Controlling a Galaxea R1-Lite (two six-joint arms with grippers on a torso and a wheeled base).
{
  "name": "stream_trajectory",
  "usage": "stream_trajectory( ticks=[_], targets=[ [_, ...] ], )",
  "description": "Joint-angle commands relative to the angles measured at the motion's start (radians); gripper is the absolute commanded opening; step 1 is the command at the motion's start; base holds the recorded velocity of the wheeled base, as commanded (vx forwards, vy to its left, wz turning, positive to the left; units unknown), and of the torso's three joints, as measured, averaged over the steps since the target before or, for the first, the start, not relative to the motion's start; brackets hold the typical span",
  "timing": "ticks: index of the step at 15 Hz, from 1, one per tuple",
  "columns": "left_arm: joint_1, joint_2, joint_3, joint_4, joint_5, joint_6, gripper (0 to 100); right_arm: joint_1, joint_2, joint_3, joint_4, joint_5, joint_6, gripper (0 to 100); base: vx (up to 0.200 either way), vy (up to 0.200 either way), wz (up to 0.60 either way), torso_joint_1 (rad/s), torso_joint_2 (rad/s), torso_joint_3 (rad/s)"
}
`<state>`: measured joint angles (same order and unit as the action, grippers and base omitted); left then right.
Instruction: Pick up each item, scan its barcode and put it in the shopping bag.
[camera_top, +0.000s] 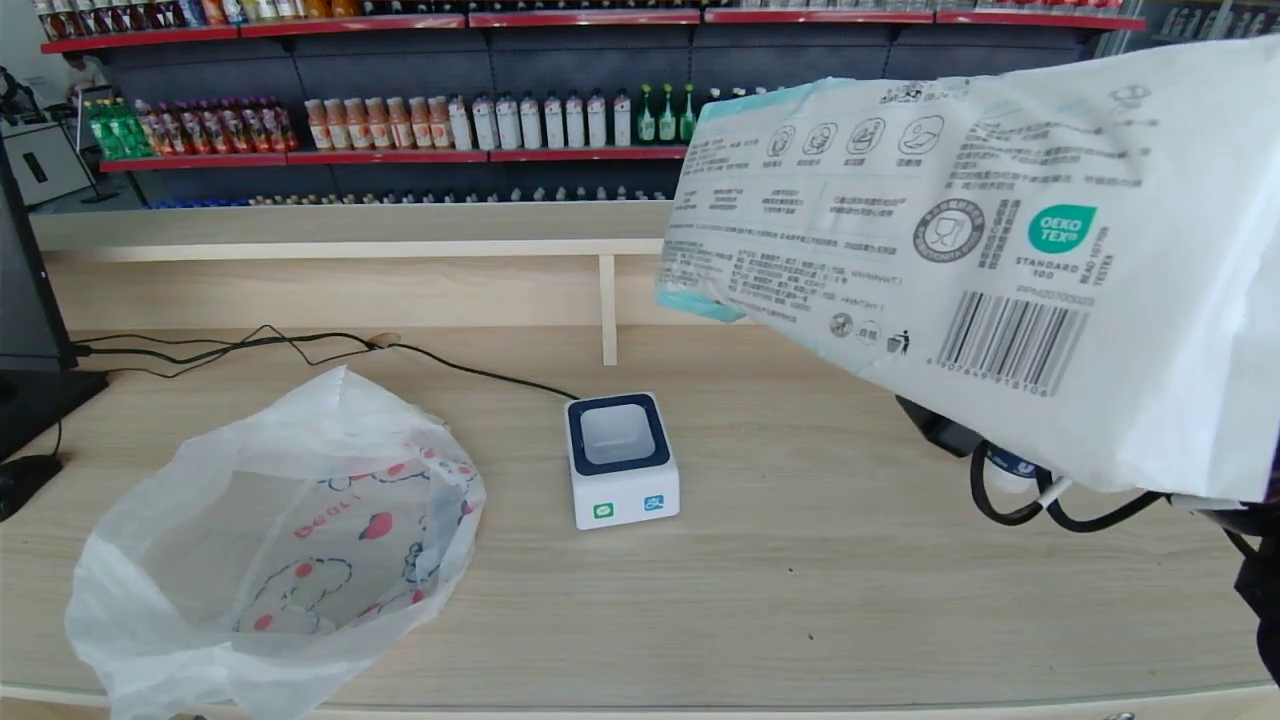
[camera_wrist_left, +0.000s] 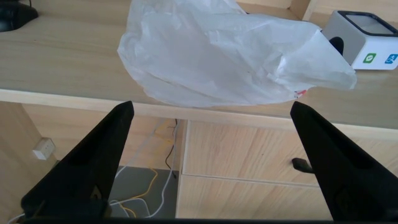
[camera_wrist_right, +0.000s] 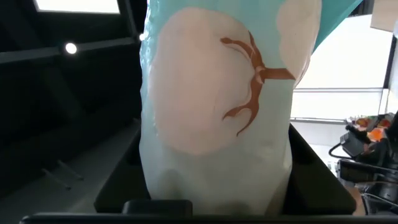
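Observation:
A large white soft pack (camera_top: 960, 270) with a teal edge is held up in the air at the right, its barcode side facing me. In the right wrist view the pack (camera_wrist_right: 217, 106) sits pinched between my right gripper's (camera_wrist_right: 214, 171) fingers. A white and blue barcode scanner (camera_top: 621, 459) sits mid-counter, lower and left of the pack. The translucent shopping bag (camera_top: 270, 560) lies open at the front left with a print on it. My left gripper (camera_wrist_left: 211, 162) hangs open below the counter edge, in front of the bag (camera_wrist_left: 230, 56).
A black cable (camera_top: 300, 345) runs across the back of the wooden counter (camera_top: 800, 580) to the scanner. A dark monitor base (camera_top: 30, 390) stands at the far left. Shelves of bottles (camera_top: 480, 120) line the wall behind.

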<state>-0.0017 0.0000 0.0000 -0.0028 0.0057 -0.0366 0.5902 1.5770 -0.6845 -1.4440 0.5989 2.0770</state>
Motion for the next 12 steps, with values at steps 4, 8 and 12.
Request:
stream_trajectory(
  ticks=[4,8,12],
  targets=[
    [0.000,0.000,0.000,0.000,0.000,0.000,100,-0.017,0.020,0.014,-0.029,0.004,0.008,0,0.000,0.000,0.00,0.000,0.00,0.000],
    [0.000,0.000,0.000,0.000,0.000,0.000,100,-0.010,0.017,0.052,-0.070,0.004,-0.020,0,0.000,0.000,0.00,0.000,0.00,0.000],
    [0.000,0.002,0.000,0.000,0.000,0.000,100,0.019,0.014,0.114,-0.127,0.002,-0.098,0,0.000,0.000,0.00,0.000,0.00,0.000]
  ],
)
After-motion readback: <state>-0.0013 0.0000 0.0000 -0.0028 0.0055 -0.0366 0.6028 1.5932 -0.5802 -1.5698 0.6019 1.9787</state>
